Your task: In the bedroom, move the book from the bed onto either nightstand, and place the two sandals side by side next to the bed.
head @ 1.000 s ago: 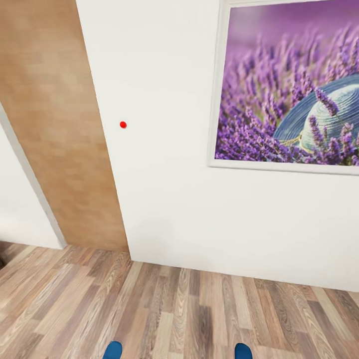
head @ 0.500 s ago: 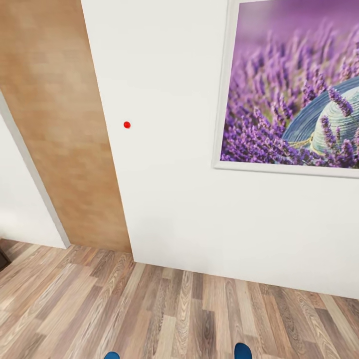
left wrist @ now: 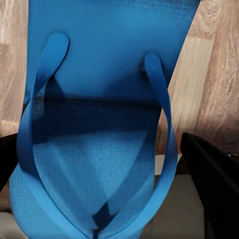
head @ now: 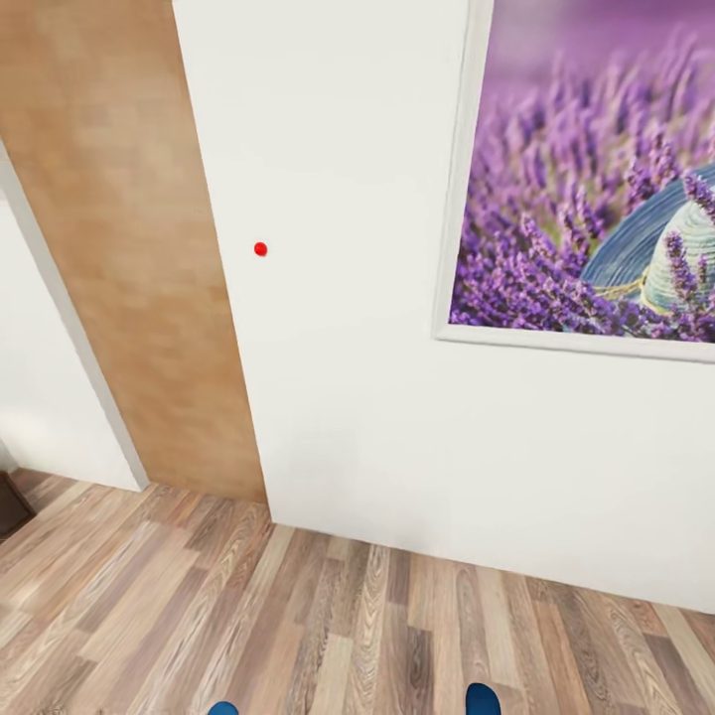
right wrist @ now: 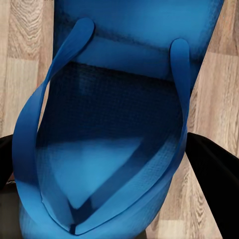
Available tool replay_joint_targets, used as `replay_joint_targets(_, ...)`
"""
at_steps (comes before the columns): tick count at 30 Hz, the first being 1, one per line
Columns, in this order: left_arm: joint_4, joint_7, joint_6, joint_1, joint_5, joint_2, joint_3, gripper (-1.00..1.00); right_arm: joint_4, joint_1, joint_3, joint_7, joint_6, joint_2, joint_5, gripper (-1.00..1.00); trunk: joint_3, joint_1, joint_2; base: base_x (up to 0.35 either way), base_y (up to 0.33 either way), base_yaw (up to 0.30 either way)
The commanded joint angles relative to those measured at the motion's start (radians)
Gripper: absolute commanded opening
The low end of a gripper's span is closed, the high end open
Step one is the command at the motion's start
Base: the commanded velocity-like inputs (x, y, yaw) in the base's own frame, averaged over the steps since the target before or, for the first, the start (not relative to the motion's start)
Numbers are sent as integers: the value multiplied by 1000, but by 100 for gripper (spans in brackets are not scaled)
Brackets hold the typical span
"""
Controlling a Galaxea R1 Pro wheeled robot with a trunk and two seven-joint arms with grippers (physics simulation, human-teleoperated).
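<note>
- Progress-wise, my read was that the sandals were picked up and in transit: the left sandal (left wrist: 99,114) sat in the left gripper (left wrist: 107,164), dark fingers (left wrist: 211,184) close on either side of the sole, pinching it as far as I could tell
- Its toe also poked in as a blue sliver (head: 222,708) at the bottom edge of the head view
- Same deal on the other side: the right sandal (right wrist: 119,124) was clamped in the right gripper (right wrist: 107,169), toe (head: 484,698) peeking in at the bottom edge too
- So still left: setting both down side by side by the bed, plus the book job, which I couldn't judge
- Room to move: a white wall (head: 348,348) stood right ahead, with a framed lavender picture (head: 596,199) toward its right edge
- At the left a wood-toned door panel (head: 129,248) ran down to the plank floor (head: 298,616)
- Only a narrow strip of floor lay before the wall, so I'd guess turning away was needed
</note>
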Motion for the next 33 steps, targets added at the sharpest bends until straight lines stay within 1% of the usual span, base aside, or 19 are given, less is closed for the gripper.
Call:
replay_joint_targets(1, 2, -1, -4, -1, -11, 0, 8, -100, 1, -1, 8, -3, -4, 0, -10, -100, -2, 1, -2, 46, -100, 243)
replay_joint_targets(7, 1, -1, -4, -1, -11, 0, 9, -100, 1, -1, 9, -3, -4, 1, -10, -100, -2, 1, -2, 55, -98, 236)
replay_joint_targets(12, 1, -1, -4, -1, -11, 1, 9, -100, 1, -1, 9, -3, -4, 1, -10, -100, -2, 1, -2, 92, -27, 82)
replay_joint_targets(18, 0, -1, -4, -1, -11, 1, 9, -100, 1, 0, 10, -3, -4, 2, -10, -100, -2, 1, -2, 186, -102, 125)
replay_joint_targets(23, 1, -1, -4, -1, -11, 0, 9, -100, 1, -1, 10, -3, -4, 2, -10, -100, -2, 1, -2, 132, -95, 260)
replay_joint_targets(33, 2, -1, -4, -1, -11, -1, 9, -100, 1, -1, 10, -3, -4, 3, -10, -100, -2, 1, -2, 17, -12, 287)
